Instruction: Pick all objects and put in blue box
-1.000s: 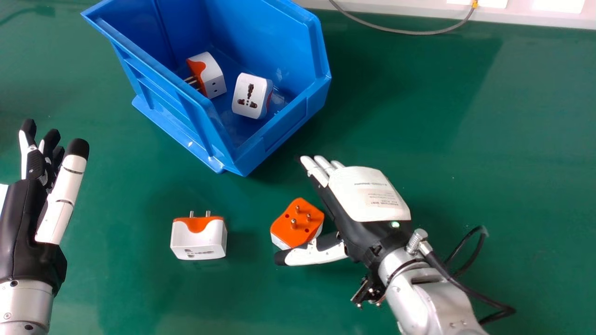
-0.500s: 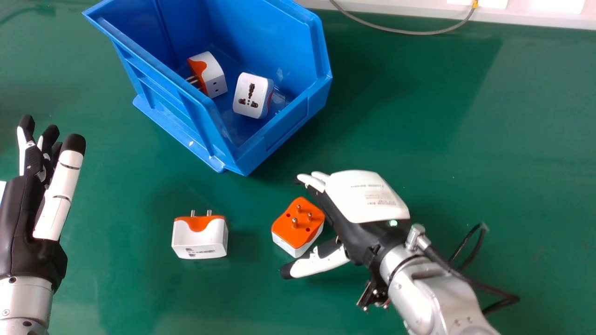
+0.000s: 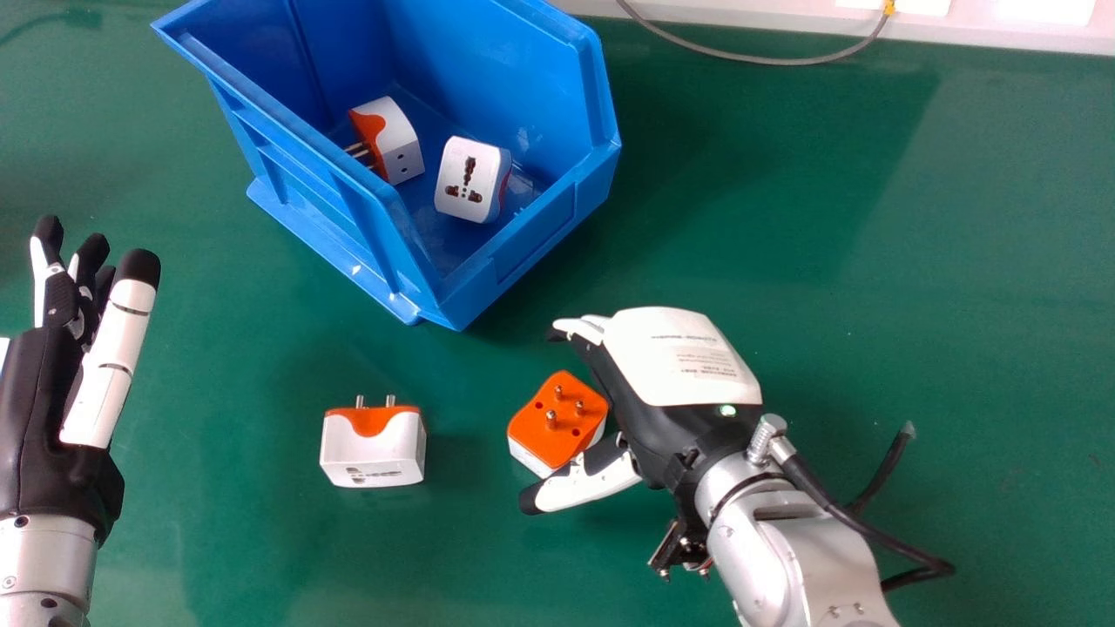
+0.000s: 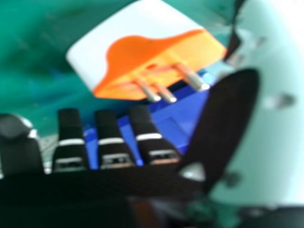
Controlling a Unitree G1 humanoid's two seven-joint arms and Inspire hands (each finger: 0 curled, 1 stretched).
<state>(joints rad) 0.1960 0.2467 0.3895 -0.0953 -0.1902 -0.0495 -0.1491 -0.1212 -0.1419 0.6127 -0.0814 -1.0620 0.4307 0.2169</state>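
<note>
My right hand (image 3: 675, 374) is at the right of an orange and white adapter (image 3: 557, 420), which lies pins up between thumb and fingers; the fingers are relaxed, not curled round it. In the right hand view the adapter (image 4: 156, 47) is beside the thumb of my right hand (image 4: 232, 109). A second adapter (image 3: 373, 446) rests on the table to the left, pins pointing away. Inside the blue box (image 3: 523, 257) lie two more adapters, one on its side (image 3: 399, 144) and one with sockets showing (image 3: 469, 180). My left hand (image 3: 52, 409) stands open at the left edge.
Green table surface (image 3: 827, 261) surrounds the box and adapters. A grey cable (image 3: 758, 59) curves along the white strip at the far edge. A black cable (image 3: 880, 544) loops beside my right forearm.
My right hand's fingers have bent down a little from their straighter pose. Its thumb shifted slightly nearer me, then partly back. My left hand stayed still.
</note>
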